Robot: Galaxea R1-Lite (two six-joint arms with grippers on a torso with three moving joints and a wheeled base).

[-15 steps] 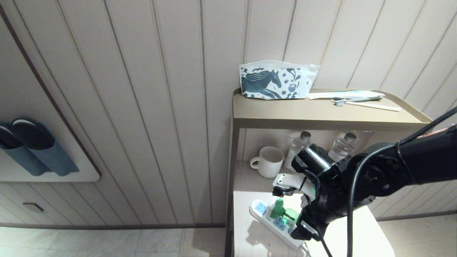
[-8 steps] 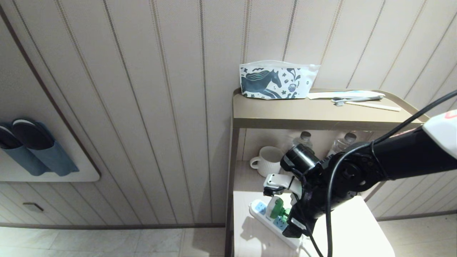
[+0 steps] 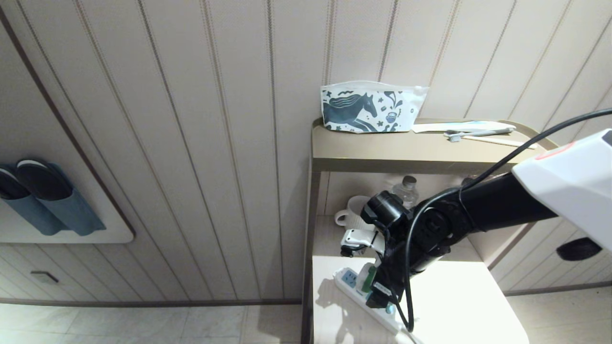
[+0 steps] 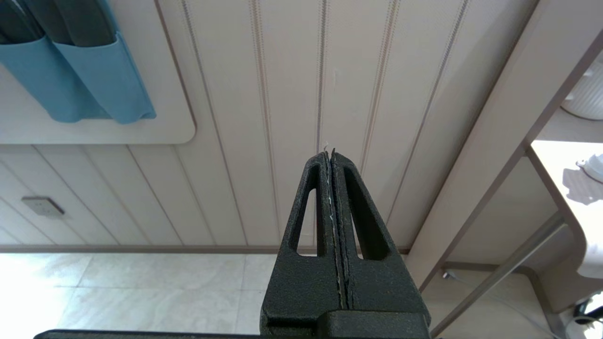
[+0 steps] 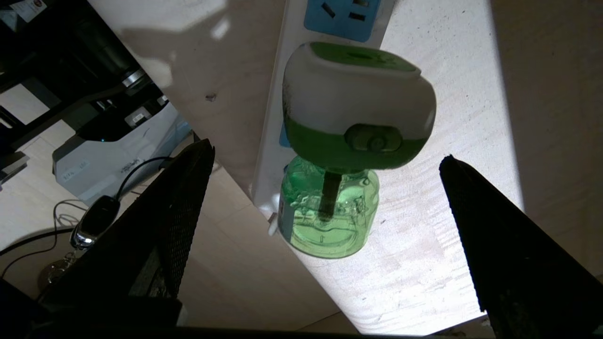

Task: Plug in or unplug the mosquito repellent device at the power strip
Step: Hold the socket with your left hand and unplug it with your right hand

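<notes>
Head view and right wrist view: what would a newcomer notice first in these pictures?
First the black right arm reaching across to the lower shelf, its right gripper open around the mosquito repellent device, fingers apart from it on both sides. The device, green and white with a green liquid bottle, sits on the white power strip at the shelf's front edge. On the top shelf, a pouch with a horse print leans against the wall.

Head camera looks down at the power strip (image 3: pixel 363 298) from afar; right wrist camera shares it, close above.
</notes>
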